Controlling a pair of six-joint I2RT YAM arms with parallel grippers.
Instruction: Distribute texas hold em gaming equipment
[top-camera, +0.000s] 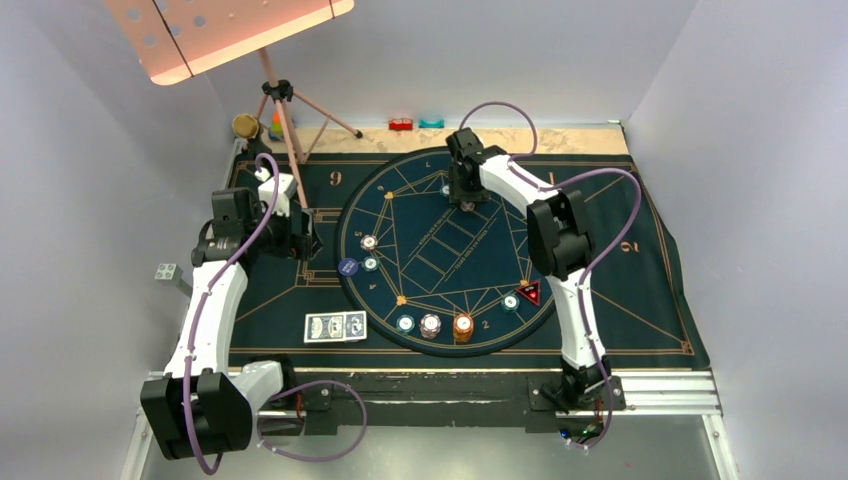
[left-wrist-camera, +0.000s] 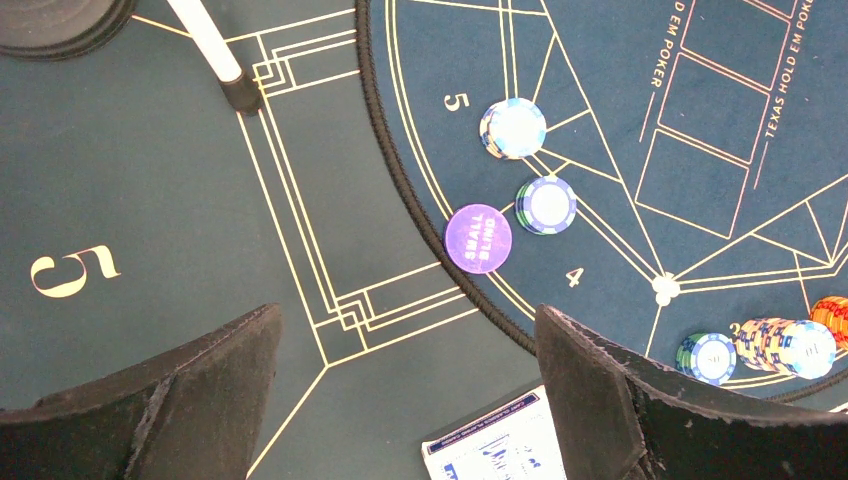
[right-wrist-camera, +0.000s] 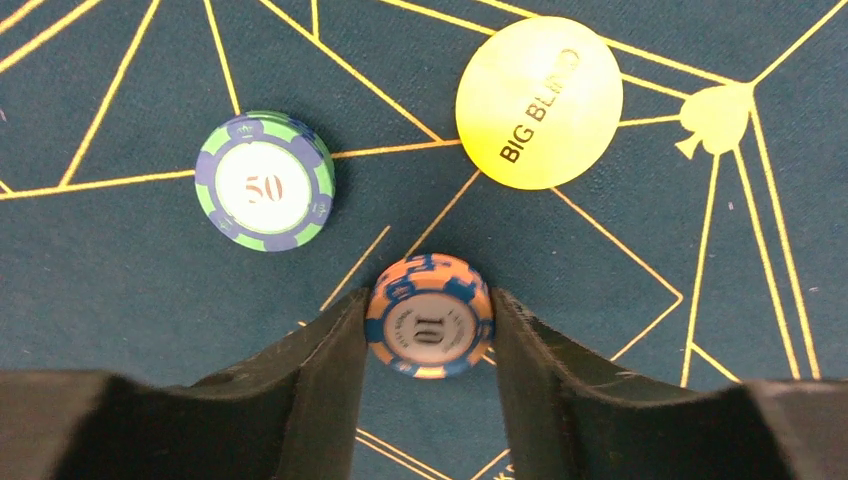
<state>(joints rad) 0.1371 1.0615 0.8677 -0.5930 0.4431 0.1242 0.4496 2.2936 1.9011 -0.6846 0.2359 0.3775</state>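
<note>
- I am pinching the orange chip by its rim in the right gripper, near the round mat's far edge, beside the yellow disc.
- The left gripper is hanging wide open and empty.
- I am worrying that an uneven release could drag the chip onto the disc.
</note>
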